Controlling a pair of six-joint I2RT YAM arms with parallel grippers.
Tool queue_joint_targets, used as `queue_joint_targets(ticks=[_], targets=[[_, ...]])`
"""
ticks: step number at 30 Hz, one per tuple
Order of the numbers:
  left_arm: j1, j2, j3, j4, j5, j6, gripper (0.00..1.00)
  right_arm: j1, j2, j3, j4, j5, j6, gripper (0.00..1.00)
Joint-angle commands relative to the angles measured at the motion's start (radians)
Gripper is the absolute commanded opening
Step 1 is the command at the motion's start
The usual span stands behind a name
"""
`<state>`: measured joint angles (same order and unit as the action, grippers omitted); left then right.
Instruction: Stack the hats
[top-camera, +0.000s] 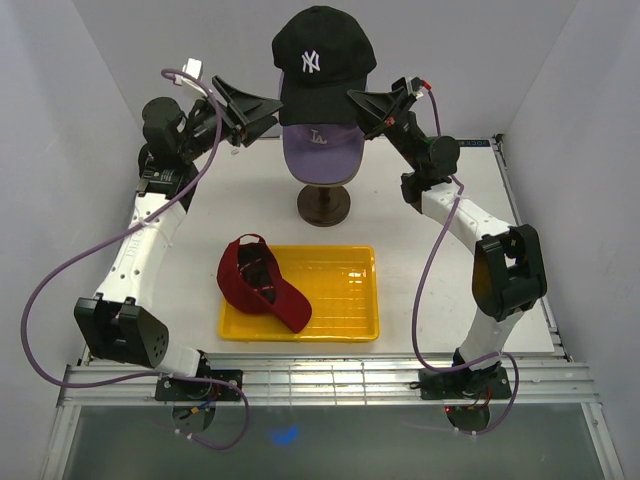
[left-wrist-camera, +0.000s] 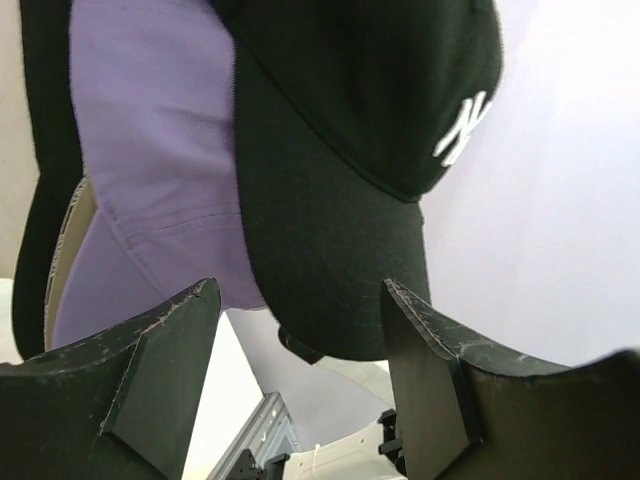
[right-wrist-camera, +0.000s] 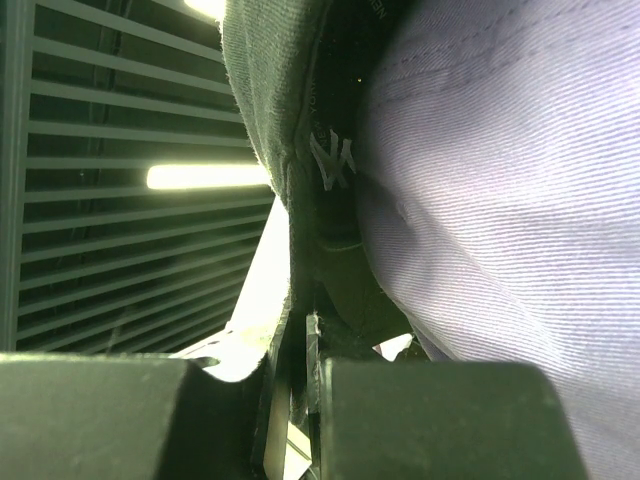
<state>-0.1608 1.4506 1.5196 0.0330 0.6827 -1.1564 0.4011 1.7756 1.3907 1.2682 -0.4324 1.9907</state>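
A black hat (top-camera: 325, 55) with a white NY logo sits high on a lavender hat (top-camera: 322, 150), which rests on a stand. My right gripper (top-camera: 362, 107) is shut on the black hat's right edge; in the right wrist view the black fabric (right-wrist-camera: 290, 200) runs down into the closed jaws (right-wrist-camera: 312, 335), beside the lavender hat (right-wrist-camera: 500, 200). My left gripper (top-camera: 268, 106) stands open just left of the black hat. In the left wrist view the black brim (left-wrist-camera: 330, 250) hangs just beyond the spread fingertips (left-wrist-camera: 195, 305), not touching them. A red hat (top-camera: 262, 282) lies in the tray.
A yellow tray (top-camera: 345, 300) lies at the front middle of the white table. The stand's dark wooden base (top-camera: 323, 206) is behind it. A beige sliver (left-wrist-camera: 82, 215) shows under the lavender hat (left-wrist-camera: 150, 150). White walls close in at the back and sides.
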Motion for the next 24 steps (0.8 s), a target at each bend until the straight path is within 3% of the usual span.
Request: queue_joint_targets(ticks=[1,24], targets=[[-0.006,-0.019,0.015,0.100,0.026,-0.038,0.75,-0.005,0.005,0.021,0.200,-0.005,0.284,0.08],[-0.060,-0.027,-0.053,0.104,0.018,-0.037,0.75,-0.005,0.010,0.005,0.237,-0.011,0.301,0.08]])
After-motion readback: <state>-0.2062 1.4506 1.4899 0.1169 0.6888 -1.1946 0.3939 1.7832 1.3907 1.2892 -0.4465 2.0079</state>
